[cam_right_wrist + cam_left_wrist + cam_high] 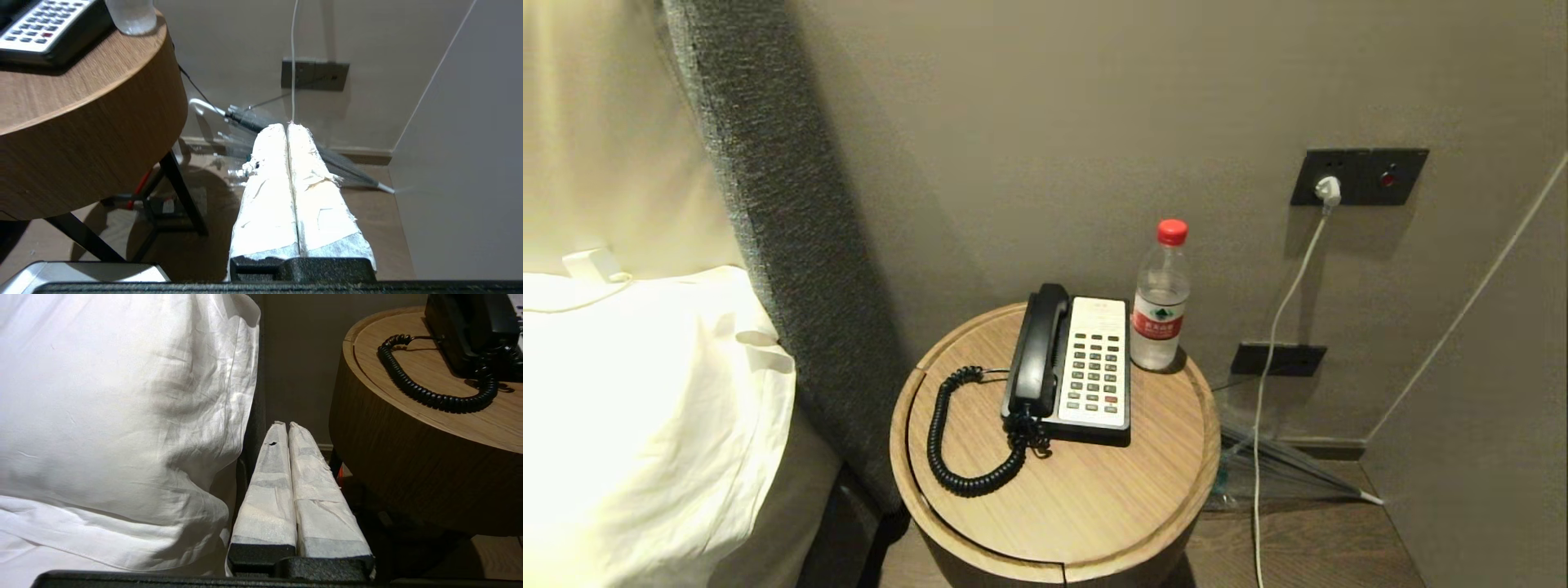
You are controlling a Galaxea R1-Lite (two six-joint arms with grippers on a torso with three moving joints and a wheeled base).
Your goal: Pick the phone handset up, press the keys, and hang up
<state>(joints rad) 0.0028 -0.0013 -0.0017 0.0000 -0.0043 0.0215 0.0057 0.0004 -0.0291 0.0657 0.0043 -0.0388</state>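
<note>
- The phone handset (1039,351), a long black receiver, lies in its cradle along the left side of the phone base (1094,367), which sits near the middle of the round wooden counter (1054,506).
- A black coiled cord (956,449) leaves the near end of the handset, loops out over the counter top to the left and curls back toward the base.
- The base carries a pale keypad (1094,371) with rows of small dark keys, just right of the handset.
- A clear water bottle (1161,298) with a red cap and red label stands upright at the far right corner of the base, close beside it.
- Left gripper (286,425): low beside the counter's wall, between the counter and the white pillow (122,416) on the bed; its tape-wrapped fingers (269,490) are pressed together, holding nothing.
- Right gripper (287,125): low on the counter's other side, above the wooden floor (367,220); its fingers are likewise closed and empty.
- A folded umbrella (286,139) lies on the floor by the wall, beyond the right gripper.
- A white cable (1278,327) hangs from a plug in the wall socket (1357,176).
</note>
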